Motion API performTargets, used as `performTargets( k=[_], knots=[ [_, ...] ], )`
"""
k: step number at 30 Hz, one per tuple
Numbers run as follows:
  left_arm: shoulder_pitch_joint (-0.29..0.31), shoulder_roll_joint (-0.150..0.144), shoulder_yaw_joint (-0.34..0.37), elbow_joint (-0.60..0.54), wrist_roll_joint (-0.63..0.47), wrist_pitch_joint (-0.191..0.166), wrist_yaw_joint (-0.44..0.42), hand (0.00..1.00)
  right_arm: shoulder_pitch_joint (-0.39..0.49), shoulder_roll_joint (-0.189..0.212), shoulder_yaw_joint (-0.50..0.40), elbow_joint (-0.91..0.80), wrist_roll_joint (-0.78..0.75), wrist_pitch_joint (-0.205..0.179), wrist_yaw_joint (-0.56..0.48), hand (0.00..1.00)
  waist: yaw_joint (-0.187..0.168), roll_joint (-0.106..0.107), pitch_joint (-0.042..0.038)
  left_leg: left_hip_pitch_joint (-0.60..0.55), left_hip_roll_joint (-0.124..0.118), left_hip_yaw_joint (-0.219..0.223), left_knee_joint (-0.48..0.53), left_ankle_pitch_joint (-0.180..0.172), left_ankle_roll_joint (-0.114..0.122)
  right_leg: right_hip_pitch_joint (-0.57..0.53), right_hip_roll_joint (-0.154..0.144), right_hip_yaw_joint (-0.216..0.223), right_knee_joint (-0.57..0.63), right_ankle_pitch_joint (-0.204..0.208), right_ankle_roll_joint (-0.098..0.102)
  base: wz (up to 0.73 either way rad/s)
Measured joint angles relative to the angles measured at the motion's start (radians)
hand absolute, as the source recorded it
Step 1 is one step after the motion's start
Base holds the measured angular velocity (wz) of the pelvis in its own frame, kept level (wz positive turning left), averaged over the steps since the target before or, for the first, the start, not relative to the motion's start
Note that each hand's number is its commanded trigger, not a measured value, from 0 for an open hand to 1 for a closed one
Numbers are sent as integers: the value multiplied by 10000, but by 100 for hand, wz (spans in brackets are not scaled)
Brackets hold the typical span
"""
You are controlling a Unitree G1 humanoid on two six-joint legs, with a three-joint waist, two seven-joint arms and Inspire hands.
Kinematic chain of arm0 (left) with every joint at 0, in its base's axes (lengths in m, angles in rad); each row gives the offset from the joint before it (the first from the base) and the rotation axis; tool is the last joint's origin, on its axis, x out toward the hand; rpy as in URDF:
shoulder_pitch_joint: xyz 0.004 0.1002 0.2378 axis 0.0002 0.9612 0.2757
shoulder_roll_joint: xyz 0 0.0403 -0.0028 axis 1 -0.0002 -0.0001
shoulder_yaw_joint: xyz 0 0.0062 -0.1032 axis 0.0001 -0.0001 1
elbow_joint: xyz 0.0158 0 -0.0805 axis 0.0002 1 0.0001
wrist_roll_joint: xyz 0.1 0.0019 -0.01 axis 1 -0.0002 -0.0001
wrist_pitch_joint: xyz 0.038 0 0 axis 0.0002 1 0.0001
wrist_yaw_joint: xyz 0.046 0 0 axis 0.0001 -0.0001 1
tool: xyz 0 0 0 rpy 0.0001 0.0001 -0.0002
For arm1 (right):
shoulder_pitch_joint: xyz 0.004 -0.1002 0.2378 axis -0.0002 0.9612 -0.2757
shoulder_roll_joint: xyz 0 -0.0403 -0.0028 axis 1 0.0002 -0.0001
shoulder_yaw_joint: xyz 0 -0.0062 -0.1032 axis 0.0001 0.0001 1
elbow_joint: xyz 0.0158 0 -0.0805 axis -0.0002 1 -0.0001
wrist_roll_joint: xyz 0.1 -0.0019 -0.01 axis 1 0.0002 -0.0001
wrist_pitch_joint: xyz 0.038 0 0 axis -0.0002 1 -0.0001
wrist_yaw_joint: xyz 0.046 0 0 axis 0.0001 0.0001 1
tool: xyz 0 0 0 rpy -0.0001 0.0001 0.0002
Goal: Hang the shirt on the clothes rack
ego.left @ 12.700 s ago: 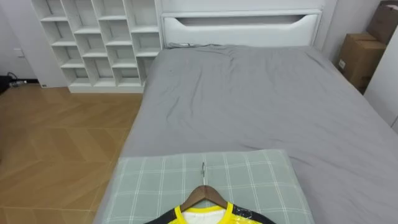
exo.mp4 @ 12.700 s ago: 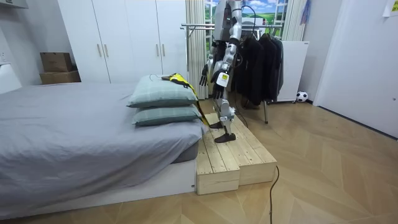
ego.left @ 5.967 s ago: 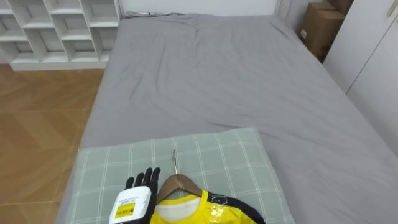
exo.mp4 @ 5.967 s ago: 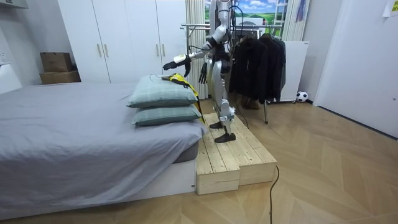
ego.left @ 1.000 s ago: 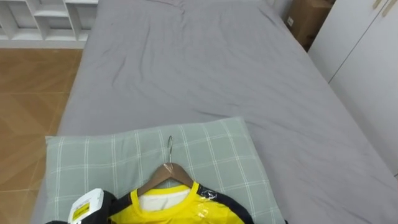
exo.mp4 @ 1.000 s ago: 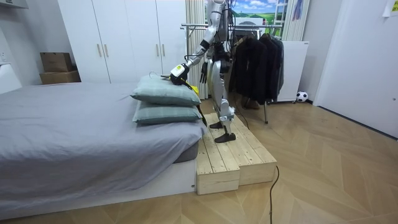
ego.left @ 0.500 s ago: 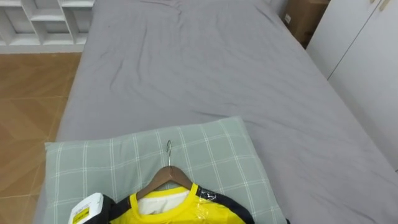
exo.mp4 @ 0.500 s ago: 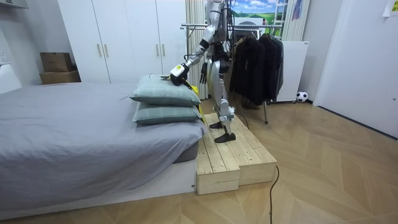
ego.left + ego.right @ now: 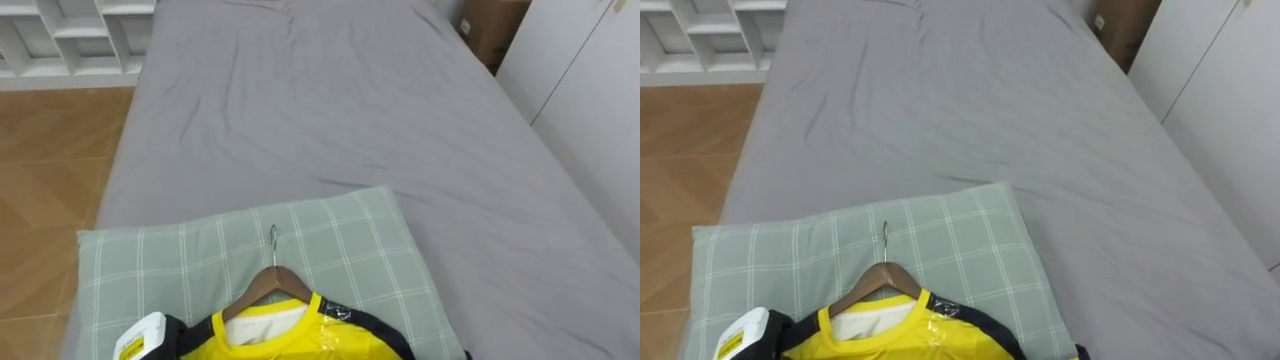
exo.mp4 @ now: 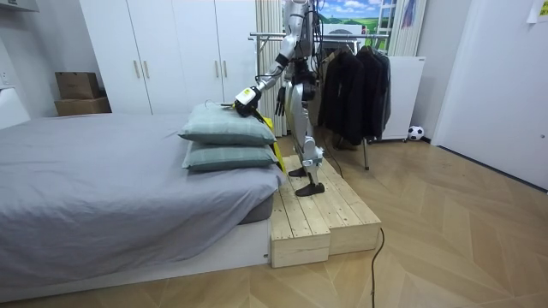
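**Left eye view**
- Yellow shirt: it has dark sleeves and lies flat on the top pillow, collar away from the robot. It is threaded on a wooden hanger, so lifting the hanger should bring the whole garment up.
- Hook: the metal hook lies on the pillow beyond the collar, clear of the cloth. That is probably the part meant to catch the rail.
- Left robot hand: it is at the bottom edge, back upward, against the shirt's near shoulder. Its fingers are hidden, so I cannot tell whether it has hold of anything.

**Right eye view**
- Bed: the grey cover stretches away beyond the pillow.
- Surroundings: a white shelf unit is at the far left and a cardboard box at the far right, both well apart from the shirt.

**Room view**
- Stance: the robot stands on a wooden platform at the end of the bed, left arm stretched down onto the pillow top.
- Pillow stack: the top pillow rests on a lower pillow, which likely raises the shirt to arm height.
- Right robot hand: it hangs idle beside the robot's hip and is too small to read.
- Clothes rail: it is behind the robot and holds dark garments. By my judgement, the robot must turn to hang the shirt.
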State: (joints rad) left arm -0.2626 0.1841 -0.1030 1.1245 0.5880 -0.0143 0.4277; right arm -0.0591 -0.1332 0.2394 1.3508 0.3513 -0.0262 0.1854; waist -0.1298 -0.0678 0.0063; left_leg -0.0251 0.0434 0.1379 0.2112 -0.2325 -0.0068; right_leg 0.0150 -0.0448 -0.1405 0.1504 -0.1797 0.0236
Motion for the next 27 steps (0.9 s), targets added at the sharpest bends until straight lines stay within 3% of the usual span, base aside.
performTargets(
  k=[7,13,27],
  knots=[
    [32,-4,-1,-142,-117,-80,14,100,42,0,33,-118,-22,-82,-3,0,-14,40,-4,80,-15,2,1,0,0,88,-19,18,-1,1,1,0],
    [64,1,25,-490,-87,-142,66,100,191,-6,17,-289,-85,-314,-1,0,-11,197,-21,89,-24,-11,5,0,0,106,-23,34,-1,1,1,1],
    [945,70,40,-1973,-82,-205,184,100,700,-10,-488,-480,-56,-468,119,0,-24,362,-24,560,-35,4,-83,0,0,524,-20,171,-18,1,1,0]
  ],
)
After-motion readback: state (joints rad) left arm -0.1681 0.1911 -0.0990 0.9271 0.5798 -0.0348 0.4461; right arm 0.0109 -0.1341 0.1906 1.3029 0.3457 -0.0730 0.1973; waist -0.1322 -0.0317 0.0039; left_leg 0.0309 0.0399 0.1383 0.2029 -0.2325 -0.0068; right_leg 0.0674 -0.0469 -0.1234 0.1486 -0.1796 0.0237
